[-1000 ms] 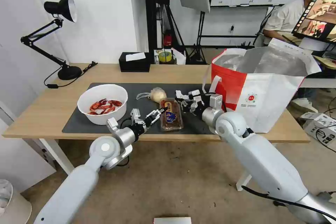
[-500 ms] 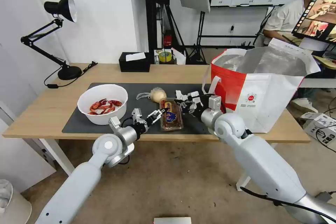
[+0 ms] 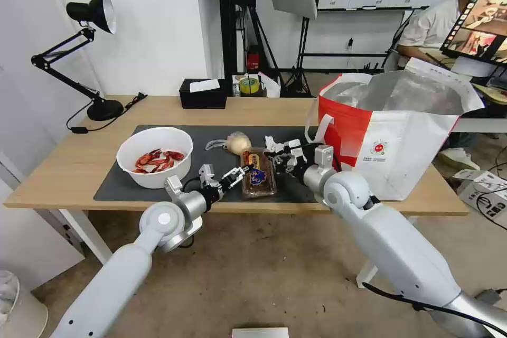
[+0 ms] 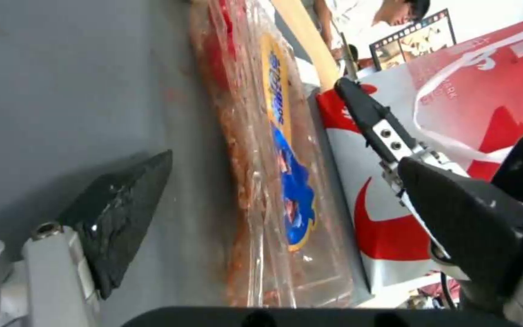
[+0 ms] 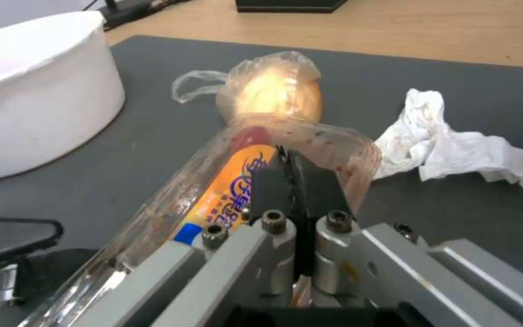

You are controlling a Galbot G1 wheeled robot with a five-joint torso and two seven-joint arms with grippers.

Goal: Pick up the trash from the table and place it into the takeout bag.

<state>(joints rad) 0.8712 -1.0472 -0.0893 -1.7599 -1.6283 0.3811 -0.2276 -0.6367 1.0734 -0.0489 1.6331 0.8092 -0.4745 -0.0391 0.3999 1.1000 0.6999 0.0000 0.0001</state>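
Observation:
The clear hinged tray (image 3: 259,173) (image 5: 225,181) lies on the dark mat (image 3: 206,134) near the table's (image 3: 68,169) front edge. My right gripper (image 3: 275,157) (image 5: 290,160) is shut on the tray's right rim. On the tray's left side, my left gripper (image 3: 235,173) (image 4: 283,163) stands open, with the tray (image 4: 273,150) between its fingers. The white bowl of red shells (image 3: 155,156) (image 5: 32,91) sits at the left. The wrapped bun (image 3: 237,142) (image 5: 277,88) and crumpled tissue (image 3: 272,143) (image 5: 449,141) lie behind the tray. The takeout bag (image 3: 401,137) (image 4: 485,81) stands open at the right.
A black tissue box (image 3: 203,93) sits at the table's back edge and a black desk lamp (image 3: 95,53) at the back left. A person sits behind the bag at another desk. Bare wood lies left of the mat.
Both arms have shifted only slightly. The left arm has crept a little toward the tray. The right gripper stays shut on the tray, which has hardly moved.

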